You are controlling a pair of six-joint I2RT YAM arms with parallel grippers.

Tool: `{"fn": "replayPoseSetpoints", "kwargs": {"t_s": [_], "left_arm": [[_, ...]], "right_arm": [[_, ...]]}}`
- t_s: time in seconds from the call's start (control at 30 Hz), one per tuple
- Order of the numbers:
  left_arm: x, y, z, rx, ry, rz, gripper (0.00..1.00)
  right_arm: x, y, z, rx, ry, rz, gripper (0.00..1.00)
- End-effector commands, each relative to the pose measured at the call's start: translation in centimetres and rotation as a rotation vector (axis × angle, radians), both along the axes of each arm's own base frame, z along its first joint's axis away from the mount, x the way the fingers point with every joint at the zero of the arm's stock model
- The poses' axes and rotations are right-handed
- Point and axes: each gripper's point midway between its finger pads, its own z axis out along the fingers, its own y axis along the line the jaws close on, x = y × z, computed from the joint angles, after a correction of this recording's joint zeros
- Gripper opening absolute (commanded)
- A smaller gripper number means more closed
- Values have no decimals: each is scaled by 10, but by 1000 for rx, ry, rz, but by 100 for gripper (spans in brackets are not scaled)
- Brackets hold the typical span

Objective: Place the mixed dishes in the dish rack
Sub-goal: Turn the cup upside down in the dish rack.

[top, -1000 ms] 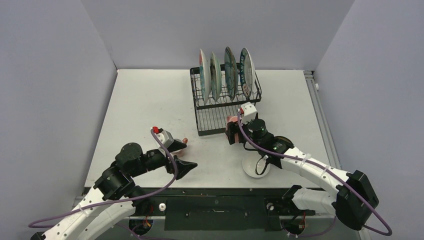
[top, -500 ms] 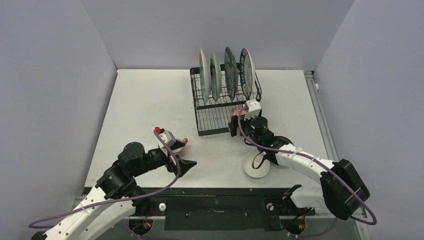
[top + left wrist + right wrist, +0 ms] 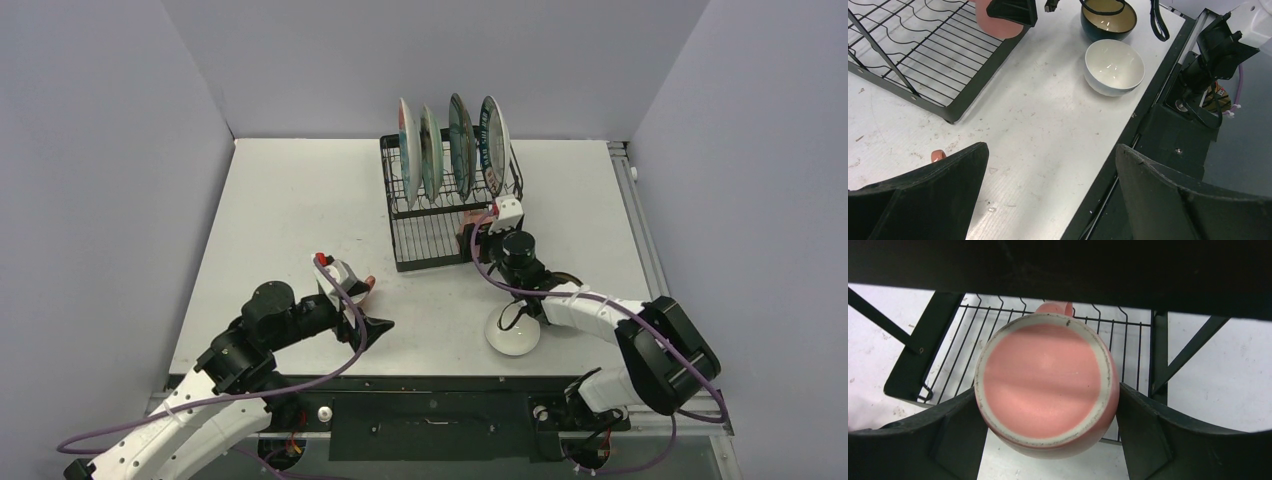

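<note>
Done: four plates [image 3: 450, 140] upright in rack [image 3: 400, 205] slots | now: right gripper [image 3: 1048, 410] clamped on pink mug [image 3: 1045, 380], base up, over lower tray [image 3: 425, 245] near edge, apparently not yet set down | left gripper [image 3: 1050, 165] spread, empty | left to load: second mug [image 3: 368, 282], white bowl [image 3: 1114, 66], dark bowl [image 3: 1108, 17], all on table [image 3: 300, 200]

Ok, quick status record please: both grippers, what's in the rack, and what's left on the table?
left gripper: open, empty, well above the table
right gripper: shut on pink mug, mug base facing the wrist camera, at the right edge of the rack's lower tray
dish rack: four plates upright in the top slots; lower tray bare where visible
left on table: white bowl; dark bowl behind it; second pink mug, only a sliver showing by the left gripper
</note>
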Motion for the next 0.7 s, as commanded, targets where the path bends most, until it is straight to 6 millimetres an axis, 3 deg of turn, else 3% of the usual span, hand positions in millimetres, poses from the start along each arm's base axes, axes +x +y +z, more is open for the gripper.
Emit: {"fn": "replayPoseSetpoints", "kwargs": {"t_s": [0.0, 0.23, 0.67], "left_arm": [[5, 2, 2, 7, -21, 19, 96], [6, 2, 1, 11, -20, 21, 96], [9, 3, -1, 18, -20, 29, 96]], "right_arm": [[23, 3, 61, 136, -229, -28, 0], [33, 3, 63, 174, -254, -40, 0], [46, -5, 46, 168, -248, -80, 0]]}}
